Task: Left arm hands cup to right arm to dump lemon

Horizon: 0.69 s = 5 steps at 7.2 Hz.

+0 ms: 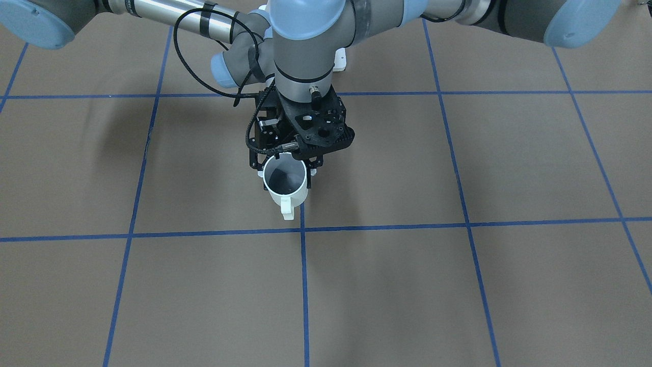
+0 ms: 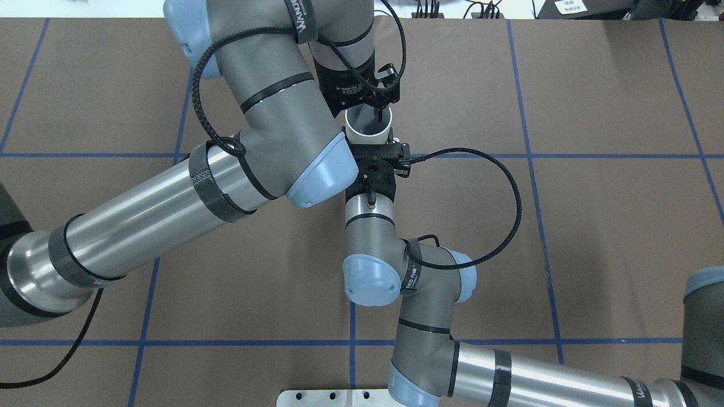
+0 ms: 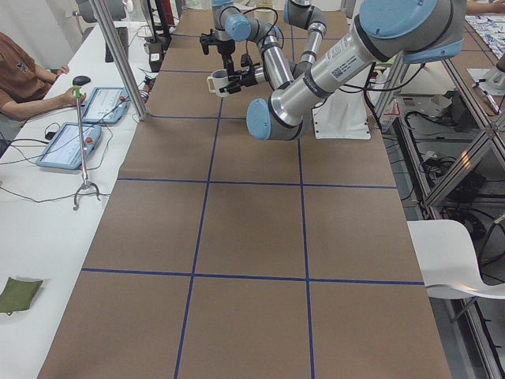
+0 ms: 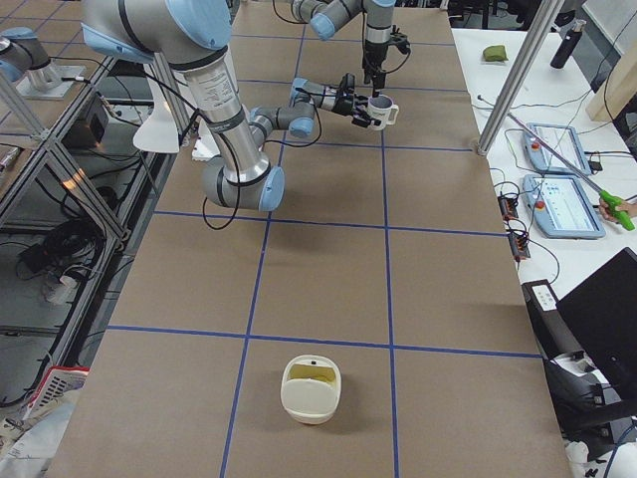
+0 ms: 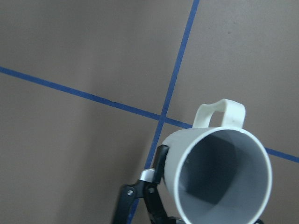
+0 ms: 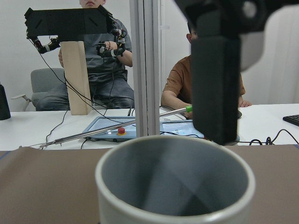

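The cream-white cup point(image 1: 288, 198) hangs upright above the table, handle pointing away from the robot. It also shows in the overhead view point(image 2: 367, 134) and the left wrist view point(image 5: 219, 116). Its dark grey inside looks empty, and no lemon shows in it. My left gripper point(image 2: 377, 116) comes straight down and is wide open just above the cup's rim; one of its fingers point(image 6: 215, 84) shows over the far rim. My right gripper point(image 1: 286, 174) reaches in level from the robot's side, and its pads point(image 1: 261, 174) press on both sides of the cup's body.
A cream container point(image 4: 312, 390) with something yellow-green inside stands on the table far toward the robot's right end. Blue tape lines cross the brown table point(image 1: 458, 285). Operators, tablets point(image 3: 101, 103) and a metal post point(image 4: 518, 75) are beyond the far edge.
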Tool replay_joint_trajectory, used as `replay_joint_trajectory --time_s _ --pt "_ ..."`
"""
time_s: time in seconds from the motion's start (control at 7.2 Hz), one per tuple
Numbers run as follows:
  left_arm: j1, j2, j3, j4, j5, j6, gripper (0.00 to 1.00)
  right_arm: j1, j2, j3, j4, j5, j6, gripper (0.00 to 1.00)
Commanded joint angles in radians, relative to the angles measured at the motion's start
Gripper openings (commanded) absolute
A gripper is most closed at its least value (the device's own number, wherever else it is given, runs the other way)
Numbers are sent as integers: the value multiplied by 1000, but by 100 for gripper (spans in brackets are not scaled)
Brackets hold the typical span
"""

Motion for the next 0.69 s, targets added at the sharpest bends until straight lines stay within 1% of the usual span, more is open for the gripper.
replay_joint_trajectory --time_s 0.0,0.28,0.56 --pt "-3 5 8 2 9 -2 79 -16 -3 2 -5 -42 -11 41" --pt "-2 5 14 1 27 0 77 -27 -3 8 -5 -62 -11 41" --pt "3 5 29 -1 42 0 74 -28 -10 11 -3 -63 -11 41"
